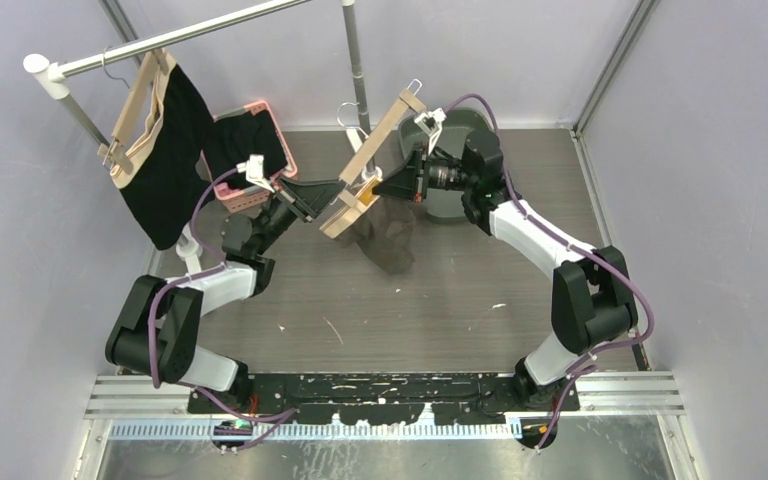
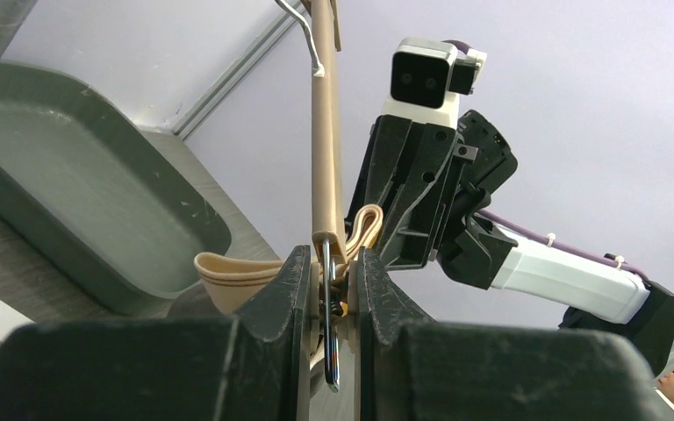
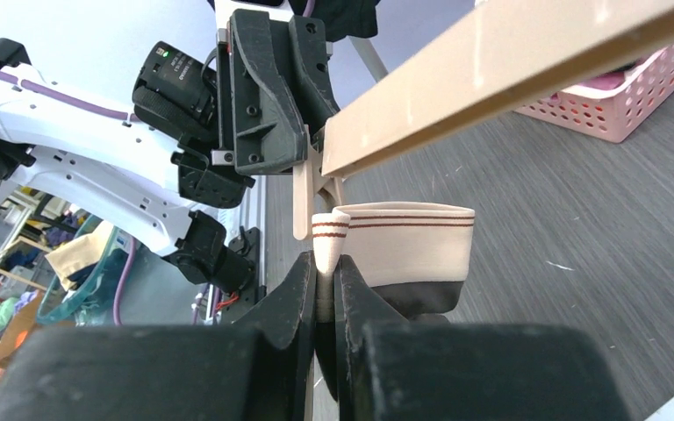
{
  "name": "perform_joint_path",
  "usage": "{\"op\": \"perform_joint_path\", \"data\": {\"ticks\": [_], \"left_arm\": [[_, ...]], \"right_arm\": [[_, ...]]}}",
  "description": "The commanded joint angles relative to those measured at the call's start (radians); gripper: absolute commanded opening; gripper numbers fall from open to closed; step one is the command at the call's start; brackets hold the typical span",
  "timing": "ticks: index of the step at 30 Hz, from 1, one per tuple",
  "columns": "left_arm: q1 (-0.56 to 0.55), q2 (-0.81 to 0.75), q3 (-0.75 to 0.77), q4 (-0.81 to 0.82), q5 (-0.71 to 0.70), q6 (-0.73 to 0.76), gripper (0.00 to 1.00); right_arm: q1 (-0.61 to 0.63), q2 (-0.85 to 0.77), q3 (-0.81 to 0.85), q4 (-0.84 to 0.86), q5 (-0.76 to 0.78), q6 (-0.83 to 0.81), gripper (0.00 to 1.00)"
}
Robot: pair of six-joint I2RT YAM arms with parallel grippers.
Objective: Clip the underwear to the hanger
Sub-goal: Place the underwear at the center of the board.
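Observation:
A beige wooden hanger [image 1: 378,155] hangs tilted in mid-air over the table's middle. My left gripper [image 1: 338,200] is shut on the clip [image 2: 329,298] at the hanger's lower end, pinching its two plates together. The underwear [image 1: 387,240] is dark, with a cream waistband [image 3: 404,241] striped in red-brown. It droops below the hanger. My right gripper [image 3: 326,263] is shut on a fold of that waistband, just under the clip and the hanger bar [image 3: 509,79]. In the left wrist view the waistband [image 2: 237,276] curls beside the clip, against the right gripper's fingers [image 2: 404,202].
A rail at the back left carries another hanger with black underwear [image 1: 165,150]. A pink basket [image 1: 250,150] with dark clothes stands behind the left arm. A grey tray [image 1: 450,205] lies under the right wrist. An upright pole [image 1: 357,60] rises at the back.

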Motion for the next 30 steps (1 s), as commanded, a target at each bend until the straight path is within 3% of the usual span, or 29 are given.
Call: {"op": "perform_joint_path", "data": {"ticks": [1,30], "left_arm": [[-0.006,0.008,0.039,0.085,0.019,0.012,0.00],[-0.007,0.012,-0.016,0.085,0.037,0.044,0.00]], "right_arm": [[-0.023,-0.068,0.058,0.000,-0.024,-0.032,0.01],[-0.140,-0.114,0.174,-0.144,-0.065,-0.107,0.01]]}}
